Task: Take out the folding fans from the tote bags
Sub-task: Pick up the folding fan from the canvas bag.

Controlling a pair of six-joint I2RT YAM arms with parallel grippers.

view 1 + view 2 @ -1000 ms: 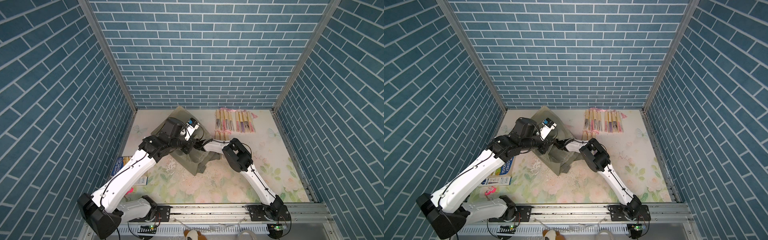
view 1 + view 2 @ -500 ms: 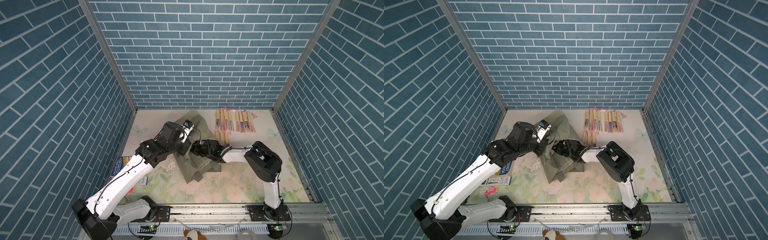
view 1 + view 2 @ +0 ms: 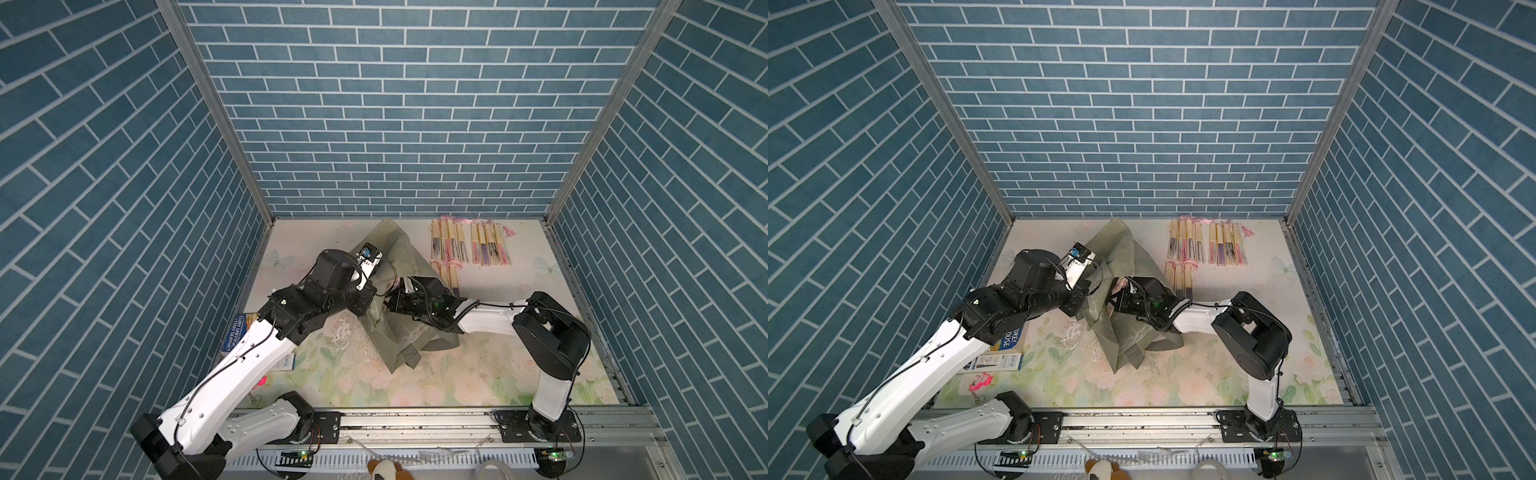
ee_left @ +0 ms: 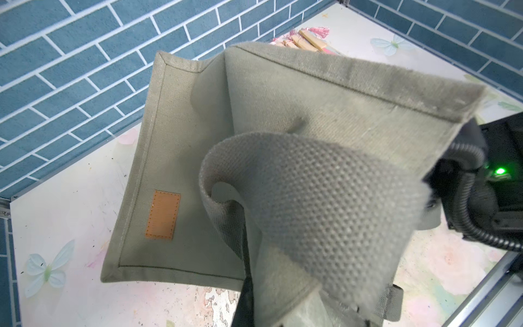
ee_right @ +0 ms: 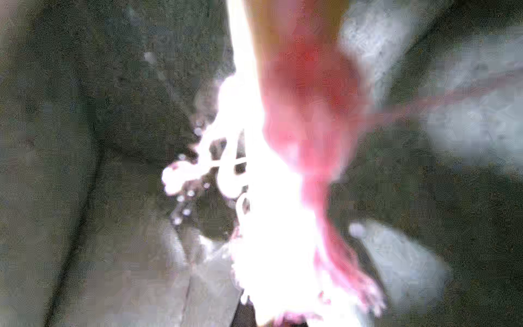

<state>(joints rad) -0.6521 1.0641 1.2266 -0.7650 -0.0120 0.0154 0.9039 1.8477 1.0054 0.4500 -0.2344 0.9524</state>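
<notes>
In both top views, the left gripper [image 3: 368, 309] pinches the grey-green tote bag [image 3: 392, 249]. The right gripper [image 3: 392, 296] sits in its mouth, grip unclear, with a blurred pink-tasselled fan [image 5: 308, 113] before it. Other folding fans [image 3: 469, 247] line the far edge of the table [image 3: 498, 365].

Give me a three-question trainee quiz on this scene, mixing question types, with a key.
1. True or false: the left gripper is open, clear of the tote bag.
2. The right gripper is (A) at the bag's opening, (B) over the laid-out fans, (C) lifted well clear of everything.
3. Near which wall do the laid-out folding fans lie?
Key: 1 false, it is shut on the bag; 2 A; 3 the back wall.
</notes>
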